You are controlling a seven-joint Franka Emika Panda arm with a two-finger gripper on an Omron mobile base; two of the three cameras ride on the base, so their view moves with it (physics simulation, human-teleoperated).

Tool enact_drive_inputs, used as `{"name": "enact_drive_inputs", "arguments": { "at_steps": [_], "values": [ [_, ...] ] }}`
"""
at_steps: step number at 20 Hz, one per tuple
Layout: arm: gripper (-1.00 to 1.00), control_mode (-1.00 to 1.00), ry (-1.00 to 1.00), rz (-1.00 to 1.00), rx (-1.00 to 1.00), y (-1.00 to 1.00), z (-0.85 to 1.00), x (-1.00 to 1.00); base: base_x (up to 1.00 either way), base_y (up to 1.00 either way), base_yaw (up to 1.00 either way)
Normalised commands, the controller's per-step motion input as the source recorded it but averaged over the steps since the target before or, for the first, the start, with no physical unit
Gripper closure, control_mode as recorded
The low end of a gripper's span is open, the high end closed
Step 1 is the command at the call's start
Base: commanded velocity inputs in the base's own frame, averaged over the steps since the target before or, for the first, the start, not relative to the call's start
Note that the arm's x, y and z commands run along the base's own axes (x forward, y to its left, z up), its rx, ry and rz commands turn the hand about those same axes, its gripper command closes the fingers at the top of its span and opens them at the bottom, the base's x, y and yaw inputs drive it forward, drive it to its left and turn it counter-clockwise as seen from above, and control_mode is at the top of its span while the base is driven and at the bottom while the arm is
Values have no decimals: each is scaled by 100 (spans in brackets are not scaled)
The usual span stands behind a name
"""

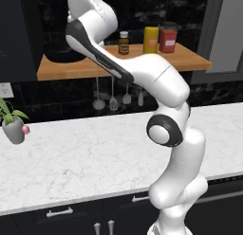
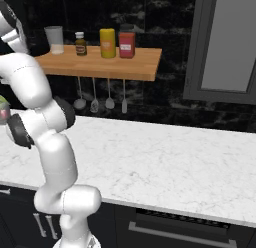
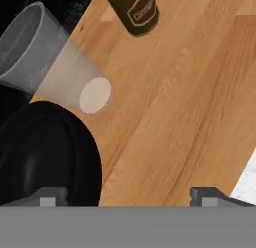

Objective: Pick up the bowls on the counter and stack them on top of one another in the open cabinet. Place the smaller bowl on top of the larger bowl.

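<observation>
End effector (image 3: 128, 196) hovers above the open cabinet (image 3: 190, 117), its two dark fingertips (image 3: 47, 197) set wide apart with nothing between them: released. In the hand view, a matte-black bowl (image 3: 45, 157) sits on the shelf board just beside the left fingertip; whether this is the larger or smaller bowl, or both stacked, cannot be told. A translucent grey cup (image 3: 45, 57) stands just beyond the bowl, near the shelf's edge, and a dark brown bottle (image 3: 134, 9) stands farther along the board. Bare wood lies open between the bowl and the shelf's far edge, past which a sliver of the white table (image 3: 247, 184) shows.

From the left base view, the arm reaches up over the shelf's left part, where the black bowl (image 1: 64, 53) rests behind the forearm. To the bowl's right stand the brown bottle (image 1: 124, 42), a yellow canister (image 1: 151, 39) and a red canister (image 1: 167, 38). Utensils (image 1: 113, 94) hang under the shelf. A potted plant (image 1: 14, 125) sits at the table's (image 1: 85, 158) left end.
</observation>
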Motion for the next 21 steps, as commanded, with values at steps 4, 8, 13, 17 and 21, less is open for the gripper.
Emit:
{"name": "enact_drive_inputs", "arguments": {
  "at_steps": [4, 8, 13, 17, 21],
  "values": [
    [-100, -100, -34, 0, 8, -100, -65, -100, 0, 0, 0],
    [-100, -100, -31, 0, 1, -100, -100, -100, 0, 0, 0],
    [-100, -100, -27, 0, 0, -100, -100, -100, 0, 0, 0],
    [-100, -100, -23, 0, 0, -100, -100, -100, 0, 0, 0],
    [-100, -100, -13, 0, 0, -100, -100, -100, 0, 0, 0]
  ]
}}
